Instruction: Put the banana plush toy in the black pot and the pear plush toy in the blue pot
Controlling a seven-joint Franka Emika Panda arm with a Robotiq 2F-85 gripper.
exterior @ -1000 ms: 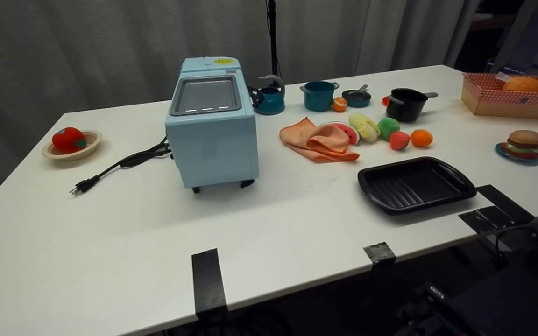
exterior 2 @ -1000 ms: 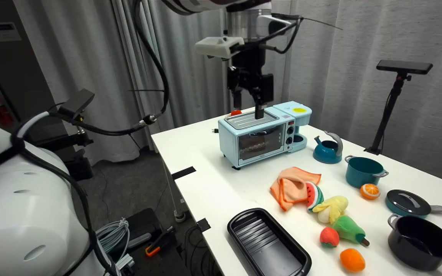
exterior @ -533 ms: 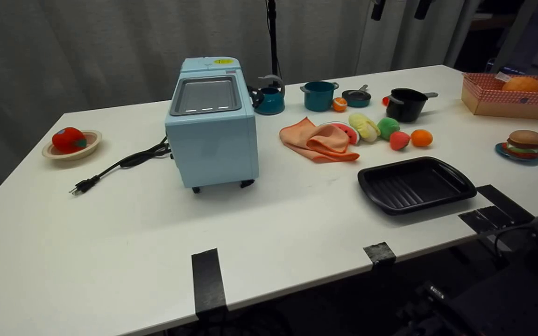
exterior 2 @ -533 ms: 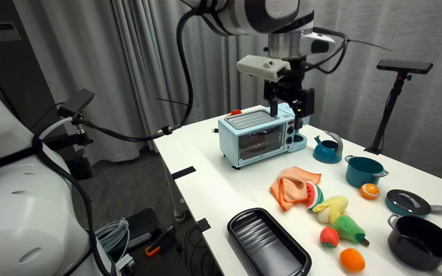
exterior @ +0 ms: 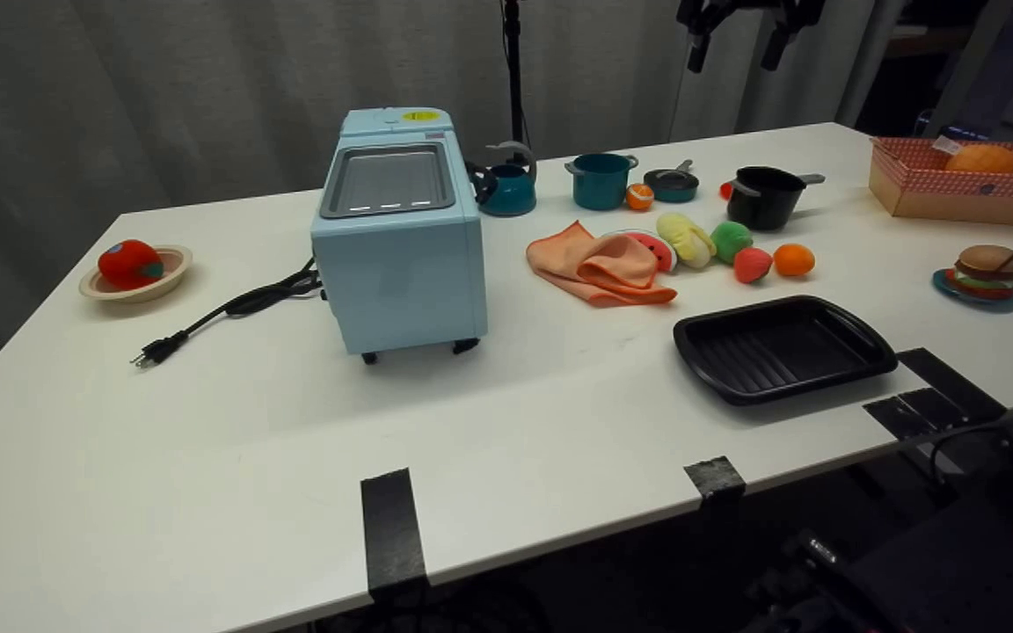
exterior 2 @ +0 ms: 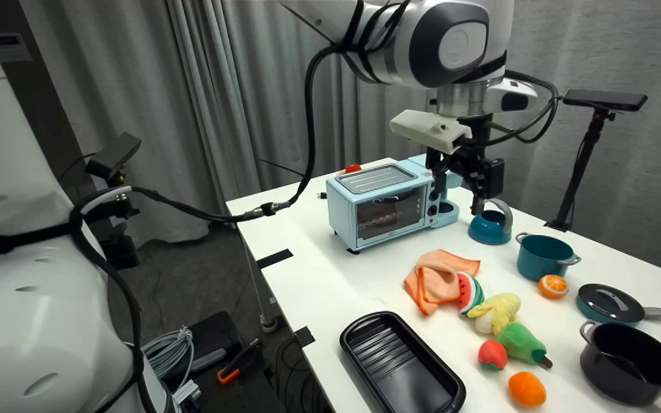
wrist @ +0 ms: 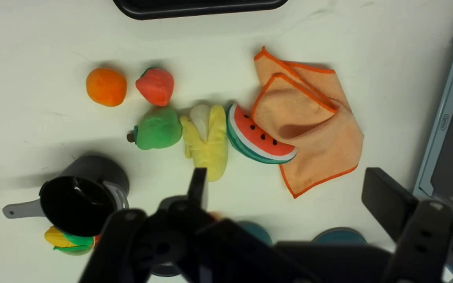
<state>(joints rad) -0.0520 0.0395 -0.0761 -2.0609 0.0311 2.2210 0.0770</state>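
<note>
The yellow banana plush toy point(exterior: 685, 239) point(exterior 2: 497, 312) point(wrist: 212, 151) lies between a watermelon slice and the green pear plush toy point(exterior: 732, 241) point(exterior 2: 518, 342) point(wrist: 159, 129) on the white table. The black pot point(exterior: 766, 202) point(exterior 2: 623, 367) point(wrist: 106, 173) stands beyond the pear, upright, with a grey handle. The teal-blue pot point(exterior: 601, 183) point(exterior 2: 544, 258) stands near the back edge; in the wrist view it is mostly hidden behind the gripper. My gripper point(exterior: 734, 63) point(exterior 2: 458, 198) point(wrist: 287, 182) is open and empty, high above the table; its left finger overlaps the banana's lower end in the wrist view.
An orange cloth point(exterior 2: 439, 278), watermelon slice point(wrist: 256, 137), strawberry point(wrist: 156, 86) and orange point(wrist: 106, 87) lie near the toys. A black grill pan point(exterior: 783, 347) is at the front. A light-blue toaster oven point(exterior: 397, 272), teal kettle point(exterior 2: 490, 226) and lidded pan point(exterior 2: 610, 303) stand around.
My gripper has moved from above the oven toward the kettle and pots and come lower, entering the top of an exterior view. The objects on the table have not moved.
</note>
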